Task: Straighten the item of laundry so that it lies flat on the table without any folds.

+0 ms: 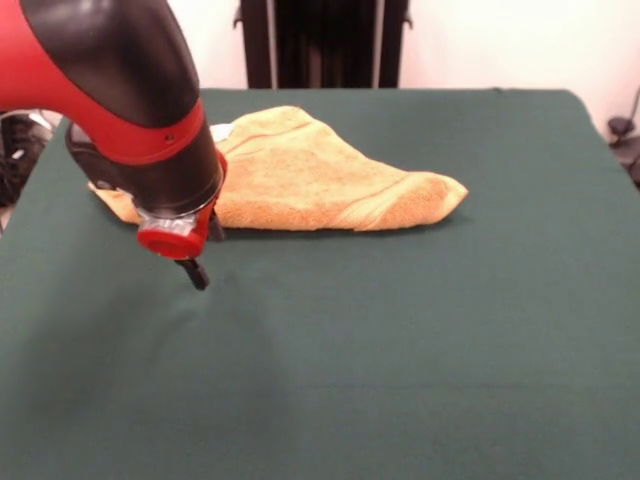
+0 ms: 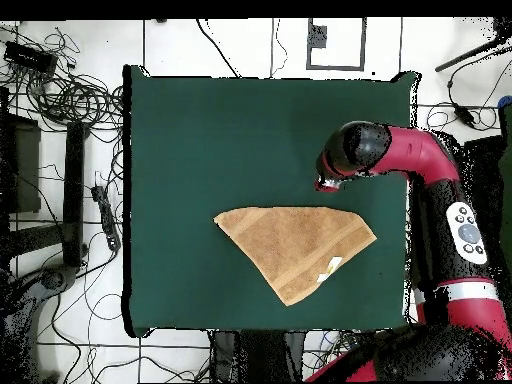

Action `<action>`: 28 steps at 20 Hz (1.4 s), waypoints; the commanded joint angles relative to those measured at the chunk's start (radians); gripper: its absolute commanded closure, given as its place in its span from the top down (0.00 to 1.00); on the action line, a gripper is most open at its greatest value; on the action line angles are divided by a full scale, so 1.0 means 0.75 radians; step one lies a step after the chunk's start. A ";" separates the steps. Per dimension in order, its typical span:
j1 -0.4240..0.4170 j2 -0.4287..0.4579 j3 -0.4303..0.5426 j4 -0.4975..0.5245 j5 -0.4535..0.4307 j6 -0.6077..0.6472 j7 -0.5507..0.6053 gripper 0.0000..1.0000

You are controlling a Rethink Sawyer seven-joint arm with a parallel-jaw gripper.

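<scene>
One folded towel [image 1: 300,175] lies on the table [image 1: 400,330]; the gripper [image 1: 197,272] hovers beside it, open and empty.

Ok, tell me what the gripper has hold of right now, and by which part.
Nothing. The gripper hangs over bare dark green felt-like table, apart from the folded orange-tan terry towel.

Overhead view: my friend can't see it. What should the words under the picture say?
An orange-tan towel lies folded into a rough triangle on a dark green table. A red and black robot arm reaches in from the right, its end just beyond the towel's edge.
</scene>
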 commanded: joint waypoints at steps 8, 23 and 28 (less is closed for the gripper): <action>0.016 -0.007 0.010 0.006 -0.036 0.259 -0.365 1.00; -0.003 -0.003 0.009 0.056 -0.062 0.304 -0.342 1.00; 0.003 0.001 -0.041 0.116 -0.140 0.168 -0.264 1.00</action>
